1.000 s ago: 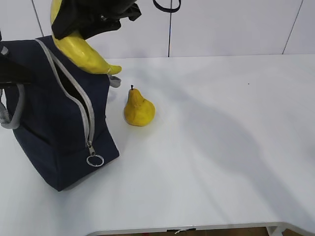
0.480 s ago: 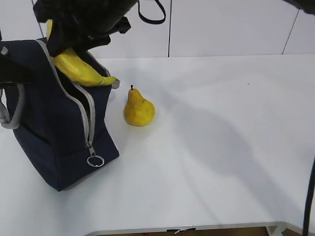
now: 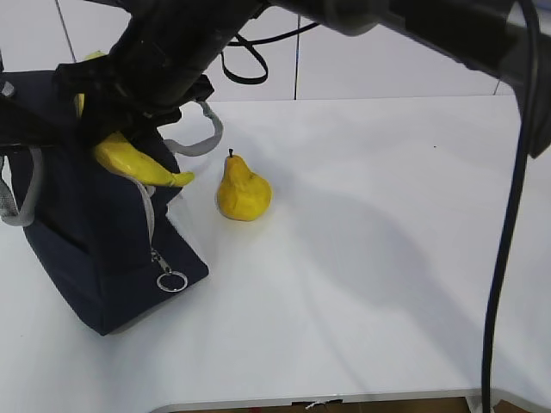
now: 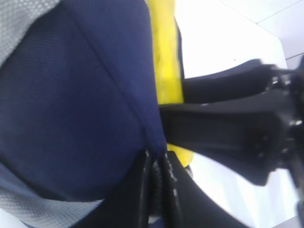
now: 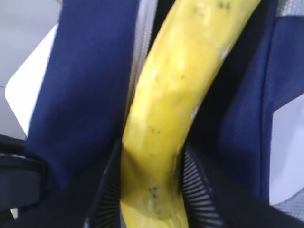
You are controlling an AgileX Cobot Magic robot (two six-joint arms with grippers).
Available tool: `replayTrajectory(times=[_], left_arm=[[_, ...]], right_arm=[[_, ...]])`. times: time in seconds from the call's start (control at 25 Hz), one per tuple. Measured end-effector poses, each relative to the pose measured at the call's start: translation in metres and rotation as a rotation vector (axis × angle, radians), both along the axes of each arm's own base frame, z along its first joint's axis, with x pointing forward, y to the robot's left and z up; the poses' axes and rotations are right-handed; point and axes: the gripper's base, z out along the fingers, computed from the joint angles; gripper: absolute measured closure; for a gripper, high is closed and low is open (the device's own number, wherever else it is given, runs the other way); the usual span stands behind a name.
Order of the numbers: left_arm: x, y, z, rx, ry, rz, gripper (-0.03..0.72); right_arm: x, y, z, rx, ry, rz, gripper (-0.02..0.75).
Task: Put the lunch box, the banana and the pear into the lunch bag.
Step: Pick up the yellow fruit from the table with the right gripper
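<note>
The navy lunch bag (image 3: 86, 249) stands at the table's left with its zipper open. My right gripper (image 5: 149, 190) is shut on the yellow banana (image 5: 180, 95), ribbed pads on both sides of it. It has reached across from the right and holds the banana (image 3: 138, 163) partway down in the bag's opening, tip pointing right. My left gripper (image 4: 156, 161) is shut on the lunch bag's (image 4: 80, 95) navy fabric edge beside the opening. The pear (image 3: 244, 191) stands upright on the table just right of the bag. The lunch box is out of view.
The white table (image 3: 387, 258) stretches right and forward of the pear. A grey webbing handle (image 3: 200, 142) loops out of the bag's top toward the pear. The zipper's ring pull (image 3: 171, 280) hangs low on the bag's front. A black cable (image 3: 504, 215) hangs at the right.
My right arm has come down and leftward, taking the banana from above the bag into its opening. The grey handle has swung out to the right. The pear has not moved.
</note>
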Motion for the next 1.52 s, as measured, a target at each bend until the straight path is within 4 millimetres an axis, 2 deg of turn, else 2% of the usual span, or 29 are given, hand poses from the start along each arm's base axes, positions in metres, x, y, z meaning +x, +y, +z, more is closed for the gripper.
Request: replayTrajectory(times=[0.16, 0.32, 0.52, 0.76, 1.0, 1.12, 1.28, 1.4, 1.52], left_arm=[[0.000, 0.000, 0.000, 0.000, 0.000, 0.000, 0.686], [0.000, 0.000, 0.000, 0.004, 0.000, -0.001, 0.686], [0.000, 0.000, 0.000, 0.004, 0.000, -0.001, 0.686], [-0.001, -0.001, 0.000, 0.006, 0.003, -0.015, 0.686], [-0.002, -0.001, -0.001, 0.016, -0.001, -0.035, 0.686], [-0.002, -0.001, -0.001, 0.022, -0.006, -0.043, 0.686], [-0.002, -0.001, -0.001, 0.028, -0.013, -0.050, 0.686], [-0.002, -0.001, -0.001, 0.031, -0.015, -0.052, 0.686], [-0.002, -0.001, -0.001, 0.031, -0.016, -0.053, 0.686]], right_arm=[[-0.009, 0.009, -0.004, -0.026, 0.015, 0.042, 0.426], [-0.021, 0.014, 0.005, -0.075, -0.006, 0.090, 0.426], [-0.020, 0.004, 0.029, -0.157, -0.080, 0.045, 0.427], [-0.021, -0.006, 0.049, -0.182, -0.142, -0.012, 0.427], [-0.028, -0.012, 0.068, -0.139, -0.153, -0.016, 0.427], [-0.027, -0.019, 0.078, -0.065, -0.098, -0.023, 0.427], [-0.013, -0.041, 0.089, 0.086, 0.023, -0.048, 0.427], [-0.002, -0.054, 0.091, 0.126, 0.063, -0.090, 0.427], [-0.002, -0.054, 0.094, 0.200, 0.141, -0.087, 0.428]])
